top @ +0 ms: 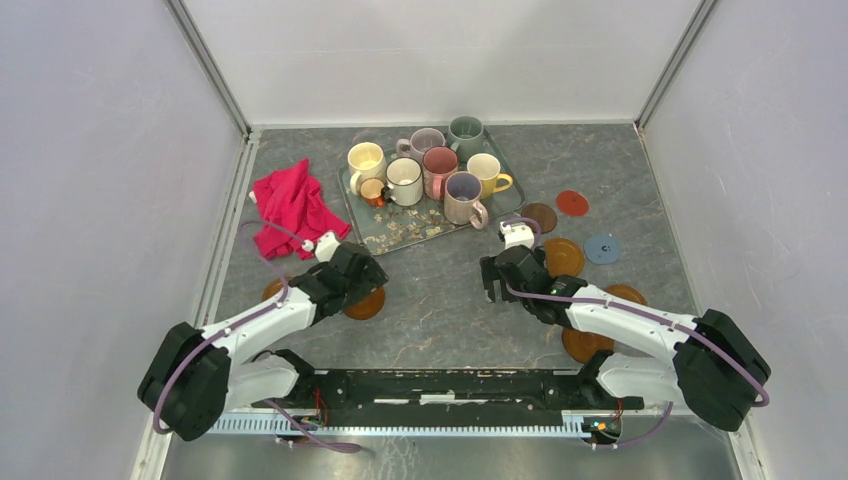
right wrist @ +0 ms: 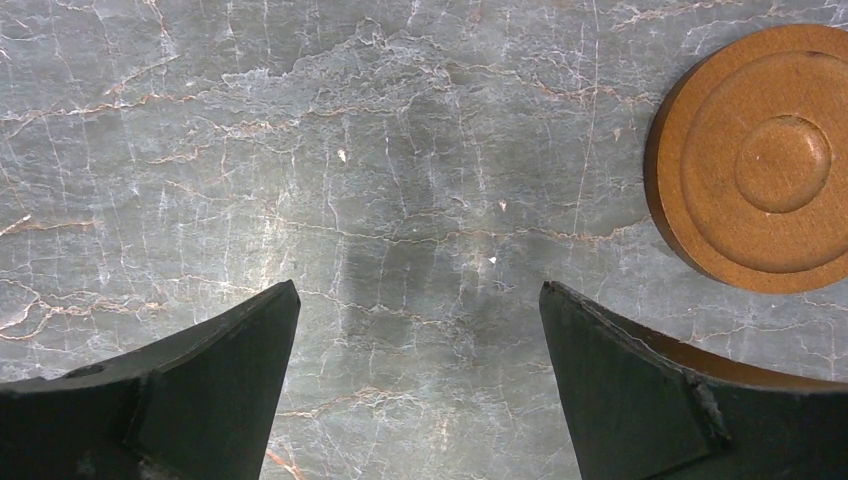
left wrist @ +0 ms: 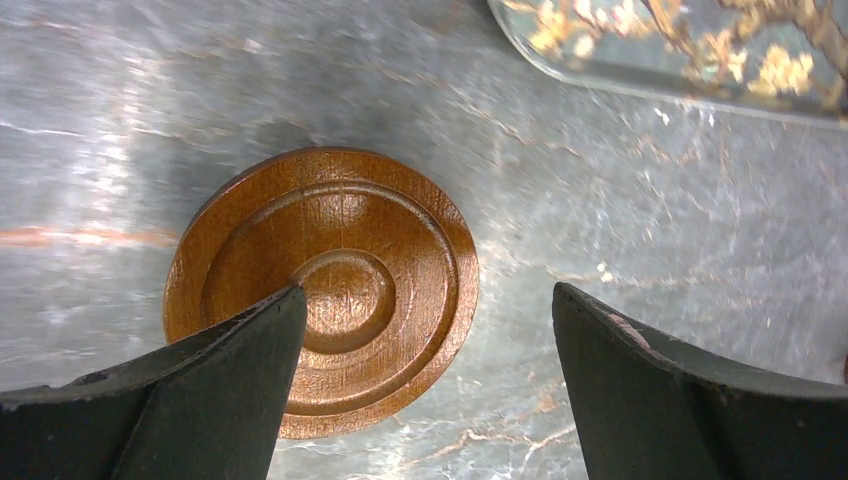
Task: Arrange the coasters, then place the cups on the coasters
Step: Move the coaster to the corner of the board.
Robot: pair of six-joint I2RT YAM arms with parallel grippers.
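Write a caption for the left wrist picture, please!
Open left fingers hover over an orange-brown coaster on the grey table, tray corner beyond.

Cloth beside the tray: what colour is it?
The cloth is red, clearest in the top external view.

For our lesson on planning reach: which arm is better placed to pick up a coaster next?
Likely left. The open left gripper hangs over a round orange-brown wooden coaster, one fingertip above it. The open right gripper faces only grey marbled table, its nearest wooden coaster off to one side.
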